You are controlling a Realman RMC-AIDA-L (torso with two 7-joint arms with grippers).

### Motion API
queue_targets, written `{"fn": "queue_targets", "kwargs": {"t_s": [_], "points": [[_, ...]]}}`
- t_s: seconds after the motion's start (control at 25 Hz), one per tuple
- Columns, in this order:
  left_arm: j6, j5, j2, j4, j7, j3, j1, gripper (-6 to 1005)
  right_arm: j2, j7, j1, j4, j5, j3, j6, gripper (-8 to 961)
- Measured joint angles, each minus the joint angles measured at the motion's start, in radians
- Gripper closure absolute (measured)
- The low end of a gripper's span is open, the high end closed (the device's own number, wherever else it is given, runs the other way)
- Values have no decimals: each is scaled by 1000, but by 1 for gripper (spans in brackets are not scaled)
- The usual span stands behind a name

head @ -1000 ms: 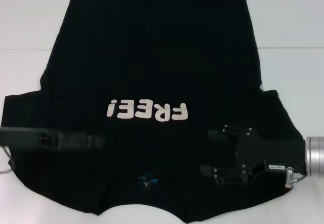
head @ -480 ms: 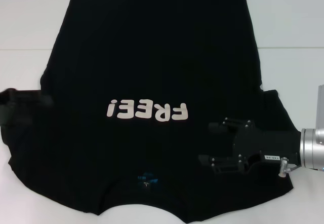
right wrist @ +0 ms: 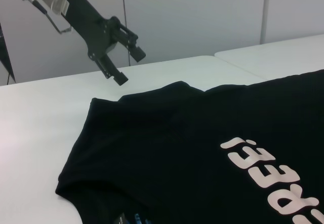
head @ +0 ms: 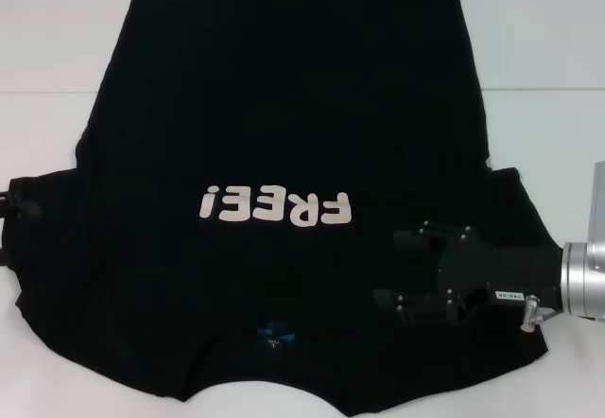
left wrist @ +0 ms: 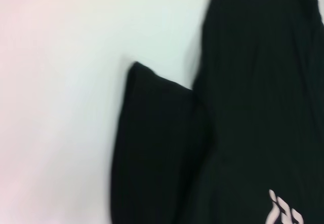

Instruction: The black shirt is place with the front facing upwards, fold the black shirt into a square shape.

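Note:
The black shirt (head: 284,134) lies spread flat on the white table, front up, with the white "FREE!" print (head: 276,206) in its middle and the blue neck label (head: 274,335) at the near edge. My right gripper (head: 399,271) is open and empty, low over the shirt's near right part beside the print. My left gripper (right wrist: 130,68) is open and empty, in the air beyond the shirt's left sleeve (right wrist: 131,107); the head view shows only a dark bit of it at the left edge. The left wrist view shows that sleeve (left wrist: 152,148).
The white table (head: 548,49) surrounds the shirt on the far, left and right sides. A seam between two table tops (head: 544,90) runs across behind the shirt's middle. A pale wall (right wrist: 202,11) stands beyond the table's left side.
My left arm has pulled away leftward off the shirt's left part, almost out of the head view. My right gripper has shifted slightly toward the far edge over the shirt. The shirt has not moved.

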Motion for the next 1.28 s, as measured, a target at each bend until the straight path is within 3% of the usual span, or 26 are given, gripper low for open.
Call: {"fn": "queue_targets", "kwargs": {"t_s": [0.64,1.28], "points": [[-128,4,-6,-83,3,7,6,62,2,0,-2,1,0,0,0,52],[-161,6,-16,-123,11,16,-9,61,0,0,-2,1,0,0,0,56]]}}
